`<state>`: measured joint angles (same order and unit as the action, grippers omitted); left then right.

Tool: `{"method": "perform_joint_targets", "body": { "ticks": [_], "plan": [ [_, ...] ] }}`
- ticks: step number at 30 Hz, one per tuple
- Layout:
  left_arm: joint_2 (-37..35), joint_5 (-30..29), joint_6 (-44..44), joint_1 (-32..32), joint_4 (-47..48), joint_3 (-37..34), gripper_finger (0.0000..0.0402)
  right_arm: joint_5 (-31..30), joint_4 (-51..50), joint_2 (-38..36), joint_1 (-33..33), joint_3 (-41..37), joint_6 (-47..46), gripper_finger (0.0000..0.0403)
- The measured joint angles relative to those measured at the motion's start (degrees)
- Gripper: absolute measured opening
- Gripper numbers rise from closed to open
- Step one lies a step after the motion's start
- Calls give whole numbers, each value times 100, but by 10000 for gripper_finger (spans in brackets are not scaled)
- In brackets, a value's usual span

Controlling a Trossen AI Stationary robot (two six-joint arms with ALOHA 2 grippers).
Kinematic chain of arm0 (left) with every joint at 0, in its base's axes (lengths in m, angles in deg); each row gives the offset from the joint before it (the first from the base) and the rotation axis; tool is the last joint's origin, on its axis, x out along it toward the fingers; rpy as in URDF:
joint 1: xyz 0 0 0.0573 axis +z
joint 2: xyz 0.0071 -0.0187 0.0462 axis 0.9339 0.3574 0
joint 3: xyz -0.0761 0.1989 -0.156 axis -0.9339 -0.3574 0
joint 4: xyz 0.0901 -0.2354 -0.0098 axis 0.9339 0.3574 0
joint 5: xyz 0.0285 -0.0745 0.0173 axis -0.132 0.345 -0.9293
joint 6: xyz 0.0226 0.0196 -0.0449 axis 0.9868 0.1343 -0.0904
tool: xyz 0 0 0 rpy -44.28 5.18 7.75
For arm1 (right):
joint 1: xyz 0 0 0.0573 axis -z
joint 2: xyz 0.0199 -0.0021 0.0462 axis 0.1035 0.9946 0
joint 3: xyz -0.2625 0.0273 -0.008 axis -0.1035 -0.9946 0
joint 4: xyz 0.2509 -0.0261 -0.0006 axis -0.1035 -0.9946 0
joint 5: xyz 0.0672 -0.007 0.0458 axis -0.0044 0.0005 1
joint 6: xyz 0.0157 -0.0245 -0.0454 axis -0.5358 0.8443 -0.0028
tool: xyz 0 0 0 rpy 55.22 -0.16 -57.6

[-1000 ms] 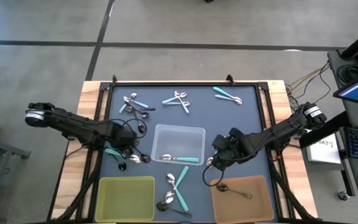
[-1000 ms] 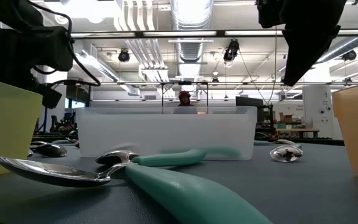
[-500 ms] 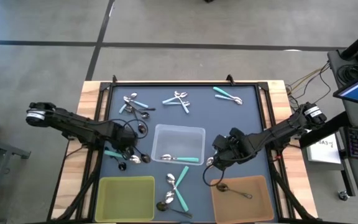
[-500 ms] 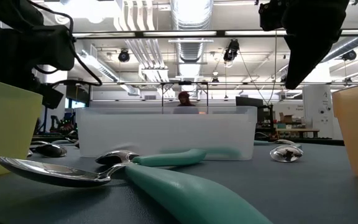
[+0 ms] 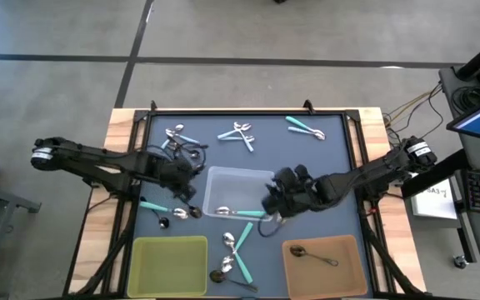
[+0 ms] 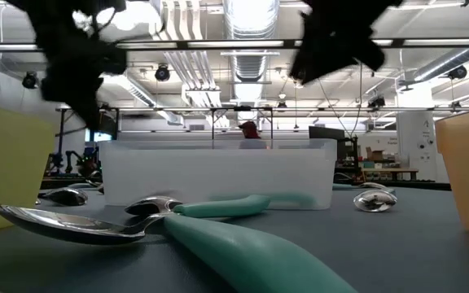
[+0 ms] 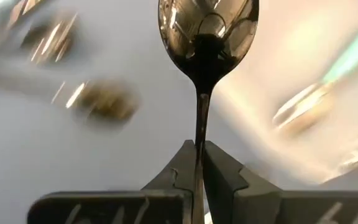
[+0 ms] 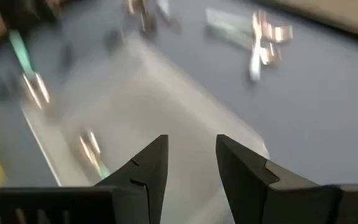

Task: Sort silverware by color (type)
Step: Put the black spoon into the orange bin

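Observation:
My left gripper (image 7: 199,149) (image 5: 187,172) is shut on an all-metal spoon (image 7: 207,25) and hovers left of the clear bin (image 5: 240,179). My right gripper (image 8: 191,146) (image 5: 271,201) is open over that bin's right side. A teal-handled spoon (image 5: 244,213) lies flat in the clear bin, and a dark spoon (image 5: 311,254) lies in the brown bin (image 5: 352,265). Loose spoons lie flat on the mat: groups near the far edge (image 5: 177,137) (image 5: 238,133) (image 5: 305,127), some by the left arm (image 5: 163,210), and some between the near bins (image 5: 236,248) (image 6: 177,220). My left gripper pinches the all-metal spoon's thin handle (image 7: 199,134) between its two fingers (image 7: 178,168). The handle runs along the fingers and the bowl (image 7: 207,25) sticks straight out ahead of them, touching nothing in the wrist view.
The yellow bin (image 5: 172,265) sits at the near left and the brown bin at the near right. A spoon bowl (image 6: 373,199) lies on the mat near the clear bin's right corner. A black frame (image 5: 248,111) edges the mat. Far behind the table a person (image 6: 249,130) shows.
My left gripper has moved toward the far edge and a little right, ending beside the clear bin's left side. My right gripper has swung toward the table's left, from beside the brown bin to above the clear bin's right side. Both wrist views are blurred by the motion.

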<state>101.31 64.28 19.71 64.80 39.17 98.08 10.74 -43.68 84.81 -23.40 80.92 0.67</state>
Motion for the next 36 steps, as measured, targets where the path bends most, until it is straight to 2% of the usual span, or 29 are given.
{"method": "perform_joint_targets", "body": {
  "ticks": [6,11,17,23,29,36],
  "plan": [
    [288,-149,377,-24,-1410,644,1,-105,2222,95,468,3,536,128],
    [588,-352,701,-25,-2196,1088,0,-67,3117,132,591,2,777,128],
    [953,-445,998,-23,-3032,1498,0,103,3286,143,606,2,785,128],
    [1298,-731,1186,5,-3016,1870,0,506,3362,143,597,2,761,128],
    [1639,-766,1342,122,-3033,2256,0,804,3356,145,597,2,704,128],
    [1974,-705,1497,136,-3000,2753,0,814,3239,145,600,2,697,128]
  ]
}}
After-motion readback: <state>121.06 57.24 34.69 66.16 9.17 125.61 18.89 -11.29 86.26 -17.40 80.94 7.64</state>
